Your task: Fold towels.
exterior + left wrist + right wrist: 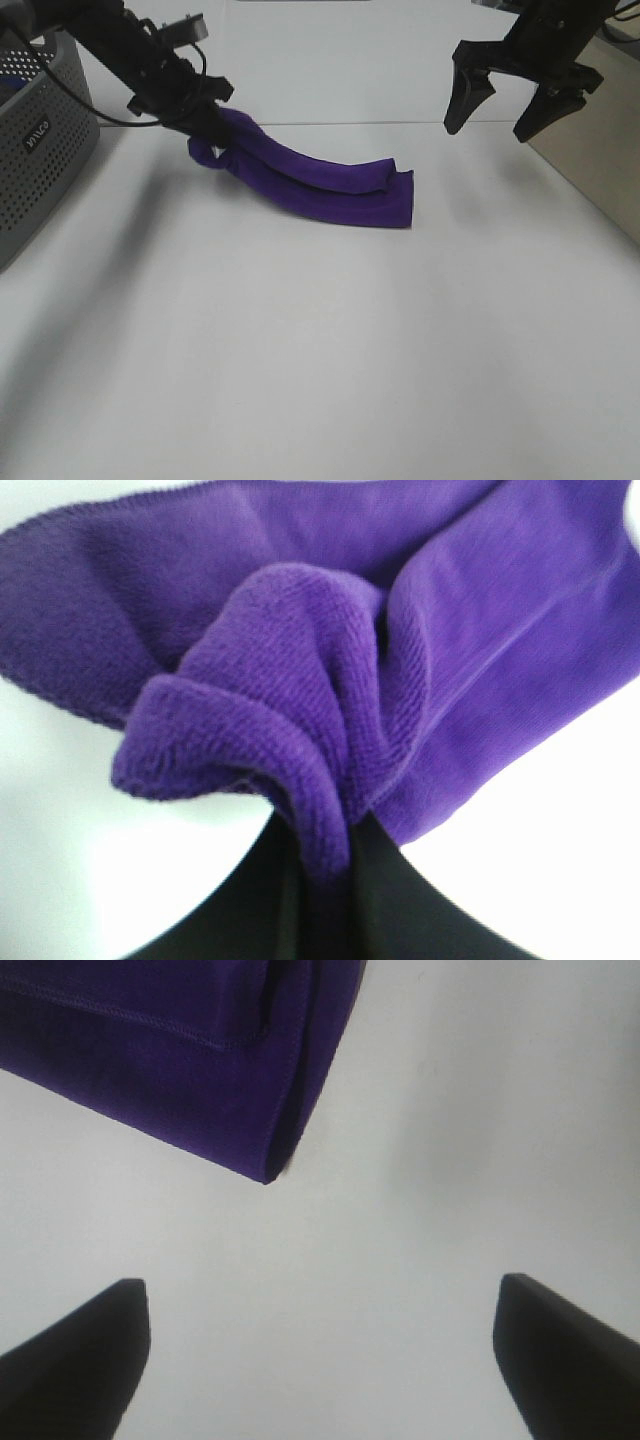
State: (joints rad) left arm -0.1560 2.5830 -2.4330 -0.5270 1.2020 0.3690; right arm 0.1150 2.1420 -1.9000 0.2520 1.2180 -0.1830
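The purple towel (pixel 320 185) lies on the white table (pixel 320 360) a little above the middle of the exterior high view, folded into a long narrow band that runs from about 11 o'clock down toward 1 o'clock. Its 1 o'clock end rests flat on the table with a squared, doubled edge. Its 11 o'clock end is lifted and bunched.

The left gripper (pixel 205 135) is closed on that raised end. In the left wrist view its black fingers (pixel 390 920) pinch a gathered fold of the cloth, and the rest of the cloth fans out in soft ridges beyond them.

The right gripper (pixel 487 130) hangs in the air at about 2 o'clock, well apart from the cloth, with its jaws spread wide and nothing between them. In the right wrist view its two dark fingertips (pixel 90 1350) stand far apart over bare table, and the towel's folded corner, with a line of stitching along it, lies beyond them without touching them.

A grey perforated basket (pixel 50 170) stands at 9 to 10 o'clock against the edge of the view, near the left arm. A small patch of blue (pixel 8 88) shows inside its rim; I cannot tell what it is. A brown surface (pixel 600 160) borders the table at 3 o'clock.
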